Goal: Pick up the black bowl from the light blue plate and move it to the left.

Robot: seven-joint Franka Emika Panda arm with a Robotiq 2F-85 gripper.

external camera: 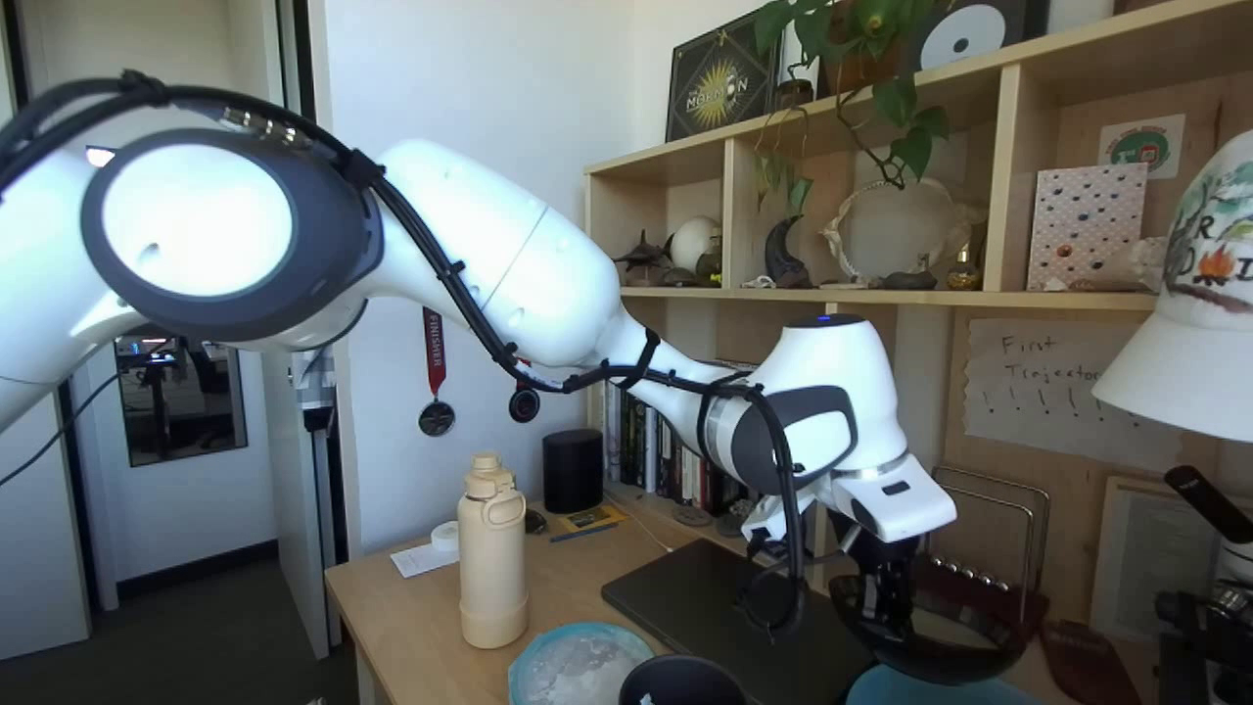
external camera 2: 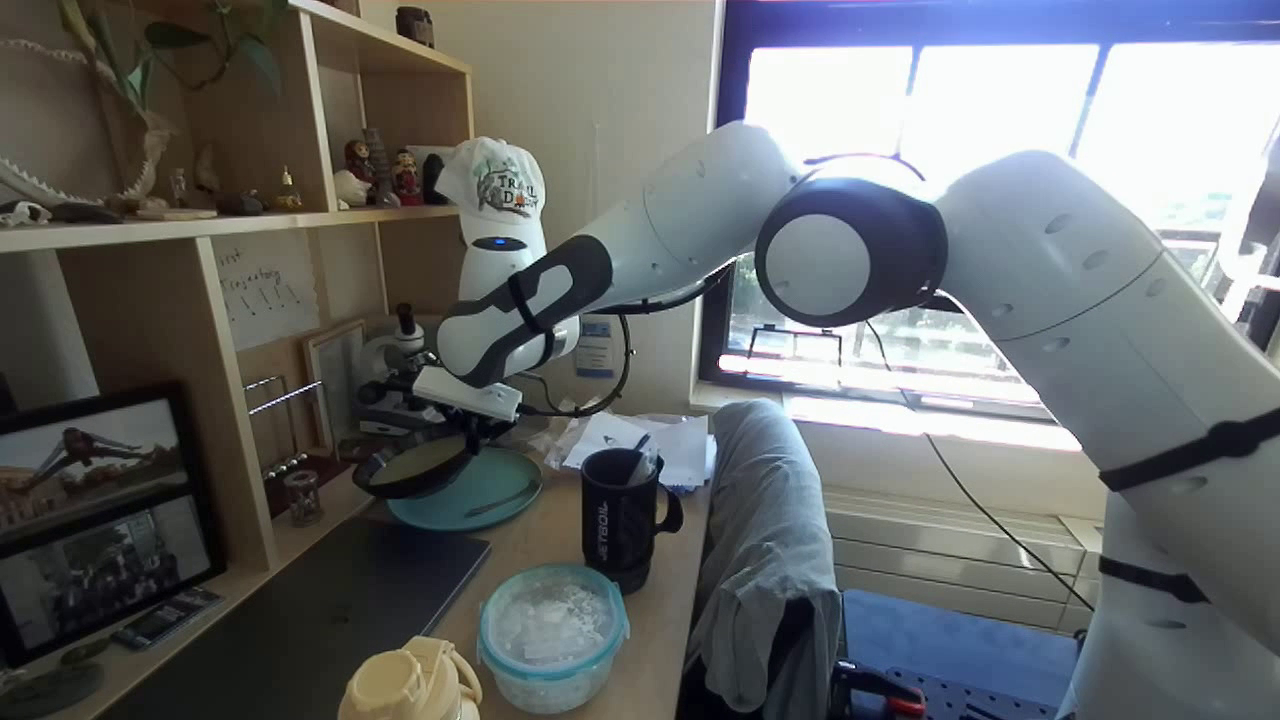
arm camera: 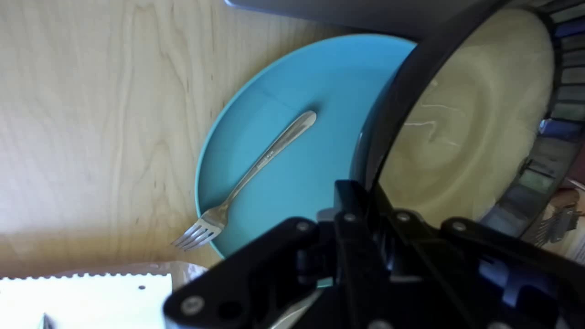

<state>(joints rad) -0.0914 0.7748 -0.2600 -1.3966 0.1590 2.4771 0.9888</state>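
Observation:
The black bowl, with a tan-looking inside, hangs tilted from my gripper above the plate. It shows in both exterior views (external camera: 954,654) (external camera 2: 420,470) and on the right of the wrist view (arm camera: 461,119). My gripper (arm camera: 363,196) is shut on the bowl's rim, one finger outside and one inside. It also shows in both exterior views (external camera: 886,622) (external camera 2: 480,440). The light blue plate lies on the table below and beside the bowl, in both exterior views (external camera: 930,691) (external camera 2: 455,508) and the wrist view (arm camera: 292,173). The bowl covers part of the plate.
A fork (arm camera: 260,164) lies on the plate. A dark laptop (external camera 2: 330,610), a black Jetboil cup (external camera 2: 610,530), a blue-rimmed container (external camera 2: 552,630) and a cream bottle (external camera: 492,558) stand nearby. A wire-frame ball cradle (external camera: 1018,529) and a microscope (external camera 2: 395,390) are behind.

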